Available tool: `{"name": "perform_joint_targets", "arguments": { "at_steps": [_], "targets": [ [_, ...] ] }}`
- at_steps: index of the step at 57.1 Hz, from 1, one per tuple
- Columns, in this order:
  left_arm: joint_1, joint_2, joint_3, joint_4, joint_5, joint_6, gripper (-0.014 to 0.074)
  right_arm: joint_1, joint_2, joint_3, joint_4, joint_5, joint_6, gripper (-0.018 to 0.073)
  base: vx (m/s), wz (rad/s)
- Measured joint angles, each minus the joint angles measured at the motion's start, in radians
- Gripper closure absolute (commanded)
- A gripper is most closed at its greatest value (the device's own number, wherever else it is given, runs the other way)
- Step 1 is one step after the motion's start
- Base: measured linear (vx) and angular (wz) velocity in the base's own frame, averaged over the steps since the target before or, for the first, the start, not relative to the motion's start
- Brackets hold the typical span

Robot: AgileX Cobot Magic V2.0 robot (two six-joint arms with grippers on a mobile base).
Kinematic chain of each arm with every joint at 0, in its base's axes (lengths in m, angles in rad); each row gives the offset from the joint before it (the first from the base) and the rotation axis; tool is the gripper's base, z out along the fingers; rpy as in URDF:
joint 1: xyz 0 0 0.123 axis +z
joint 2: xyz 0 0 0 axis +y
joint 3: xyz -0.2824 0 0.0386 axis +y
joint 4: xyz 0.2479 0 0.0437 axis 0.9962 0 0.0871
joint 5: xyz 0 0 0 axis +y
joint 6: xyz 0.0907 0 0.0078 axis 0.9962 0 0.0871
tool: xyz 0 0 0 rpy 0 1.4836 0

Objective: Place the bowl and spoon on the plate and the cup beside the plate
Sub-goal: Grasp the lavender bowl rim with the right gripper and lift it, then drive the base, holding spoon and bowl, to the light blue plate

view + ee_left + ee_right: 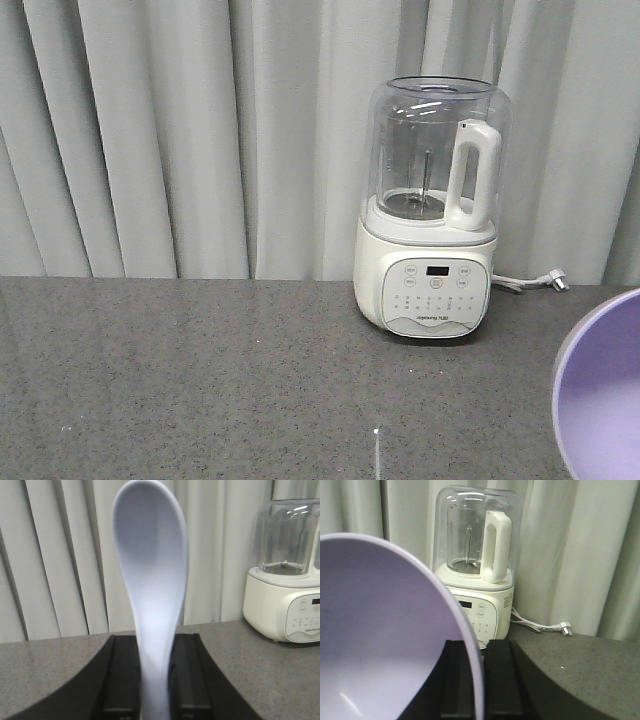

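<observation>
Spoon [150, 580]: sticking upright, scoop above left gripper [154, 647].
Left gripper: pinching spoon handle.
Right gripper [479, 652]: clamping bowl [380, 630] rim.

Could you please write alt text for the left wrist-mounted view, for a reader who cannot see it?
The left claw grips a pale blue-white spoon upright by its handle, scoop uppermost, filling the centre. Behind it are a grey countertop, pale pleated curtains and, at right, a white blender.
</observation>
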Motion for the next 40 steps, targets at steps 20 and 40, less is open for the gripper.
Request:
{"name": "perform_joint_targets", "arguments": {
  "at_steps": [20, 40],
  "targets": [
    [0.000, 0.000, 0.000, 0.000, 0.003, 0.000, 0.0603, 0.000, 0.000, 0.000, 0.000, 0.000, 0.000, 0.0568, 0.00, 0.00],
    [0.000, 0.000, 0.000, 0.000, 0.003, 0.000, 0.0603, 0.000, 0.000, 0.000, 0.000, 0.000, 0.000, 0.0568, 0.00, -0.01]
  ]
}}
